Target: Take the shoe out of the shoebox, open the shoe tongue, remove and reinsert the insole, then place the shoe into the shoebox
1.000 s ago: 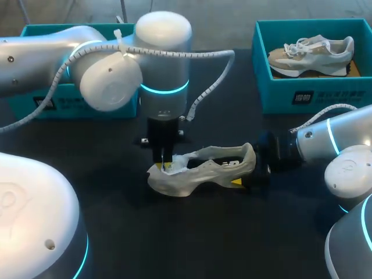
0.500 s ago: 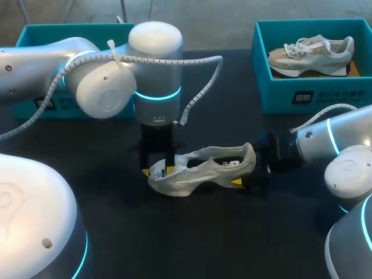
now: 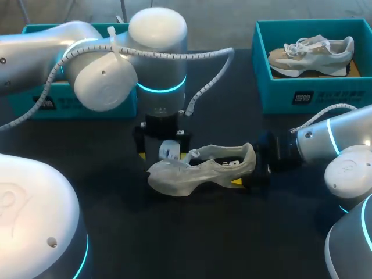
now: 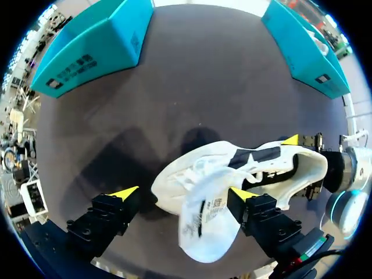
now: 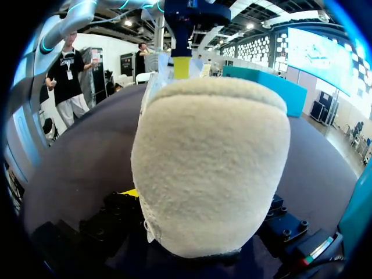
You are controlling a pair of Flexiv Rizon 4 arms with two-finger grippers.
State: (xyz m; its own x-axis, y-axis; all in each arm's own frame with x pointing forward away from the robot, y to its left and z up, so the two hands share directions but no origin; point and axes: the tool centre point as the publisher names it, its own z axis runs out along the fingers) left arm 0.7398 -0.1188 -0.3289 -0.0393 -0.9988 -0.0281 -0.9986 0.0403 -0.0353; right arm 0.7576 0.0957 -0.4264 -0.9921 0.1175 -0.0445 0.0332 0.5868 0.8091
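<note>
A white shoe point(image 3: 197, 171) lies on its sole on the dark table, toe to the left. Its tongue point(image 3: 168, 150) stands pulled up. My left gripper point(image 3: 164, 156) hangs over the toe end, open, one yellow tip on each side of the tongue. From the left wrist, the tongue point(image 4: 206, 224) rises between the spread fingers of the left gripper point(image 4: 183, 193) without being pinched. My right gripper point(image 3: 247, 168) is shut on the shoe's heel from both sides. That padded heel point(image 5: 212, 163) fills the space between the fingers of the right gripper point(image 5: 203, 203).
A teal shoebox point(image 3: 314, 96) at the back right holds a second shoe point(image 3: 311, 52). Another teal shoebox point(image 3: 75, 99) sits at the back left, mostly hidden behind my left arm. Open dark table lies in front of the shoe.
My left gripper has opened, let go of the tongue and risen a little. The tongue stays up. The right gripper and the shoe have not moved.
</note>
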